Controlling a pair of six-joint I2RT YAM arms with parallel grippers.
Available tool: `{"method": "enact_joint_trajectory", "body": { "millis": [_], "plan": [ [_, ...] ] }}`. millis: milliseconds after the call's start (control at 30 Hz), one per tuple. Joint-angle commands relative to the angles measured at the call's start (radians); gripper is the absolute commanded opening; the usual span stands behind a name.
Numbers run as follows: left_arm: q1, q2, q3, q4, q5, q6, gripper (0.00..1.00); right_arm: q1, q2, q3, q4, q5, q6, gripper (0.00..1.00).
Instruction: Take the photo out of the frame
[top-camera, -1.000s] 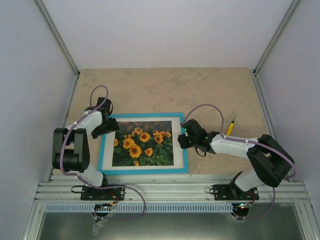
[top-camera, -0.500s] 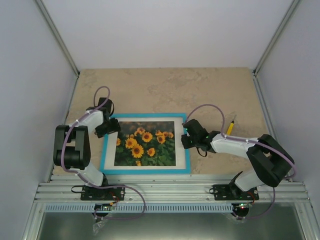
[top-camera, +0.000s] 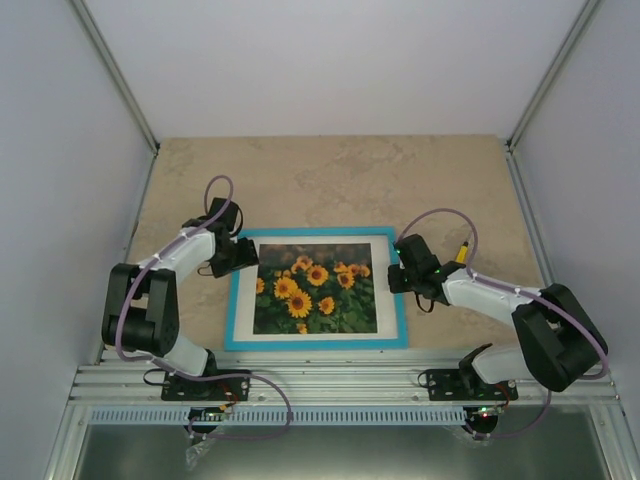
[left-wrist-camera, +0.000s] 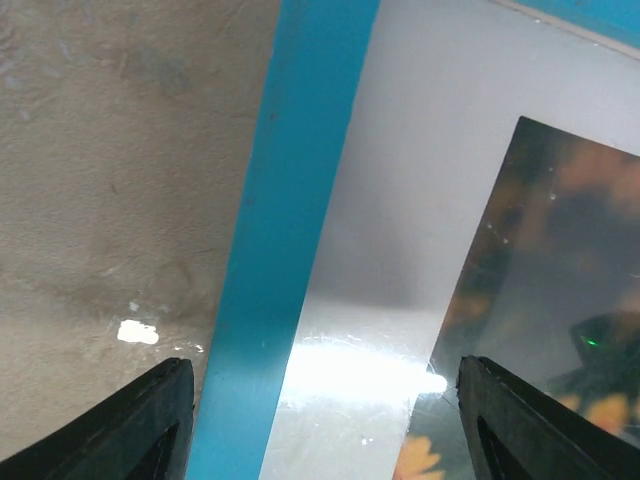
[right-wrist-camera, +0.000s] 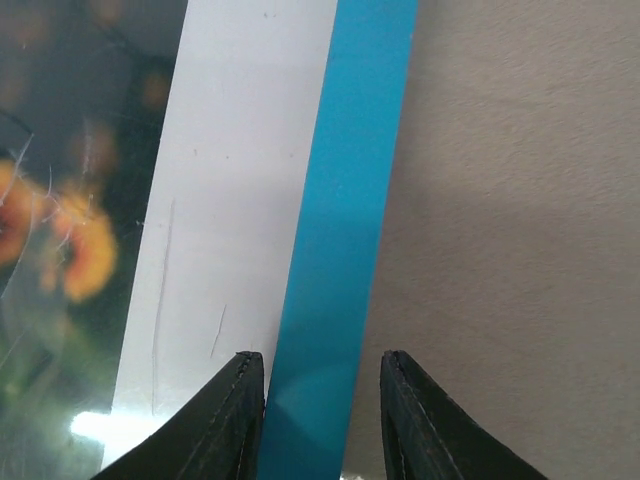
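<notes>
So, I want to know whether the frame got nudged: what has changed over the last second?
The frame slid across the table toward the robot's right, with the photo still inside. Both arms went with it. The left gripper straddles its left border and the right gripper its right border, jaws narrowed but not visibly clamped. The small yellow object stayed put.

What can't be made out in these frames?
Frame's back: it lies face up, every view.
Photo's edges: under the white mat.
Photo detail, wrist views: blurred by glare.
Yellow item by the right arm: too small, top view.
Whether left gripper or right gripper touches the frame: no side view.
</notes>
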Motion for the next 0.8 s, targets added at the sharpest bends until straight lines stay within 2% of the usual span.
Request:
{"method": "enact_joint_trajectory", "body": {
  "millis": [0, 267, 467, 767],
  "plan": [
    [-0.012, -0.019, -0.01, 0.012, 0.044, -0.014, 0.74, -0.029, -0.023, -0.014, -0.02, 0.009, -0.018, 0.34],
    [-0.061, 0.011, -0.001, -0.009, -0.027, -0.03, 0.73, -0.067, -0.007, -0.01, -0.016, 0.007, -0.017, 0.31],
    [-0.095, 0.022, 0.007, -0.022, -0.065, -0.04, 0.66, -0.087, -0.009, -0.008, -0.021, 0.003, -0.017, 0.31],
    [-0.129, 0.041, 0.013, -0.039, -0.122, -0.059, 0.61, -0.09, 0.019, 0.007, -0.022, 0.005, -0.023, 0.34]
  ]
}}
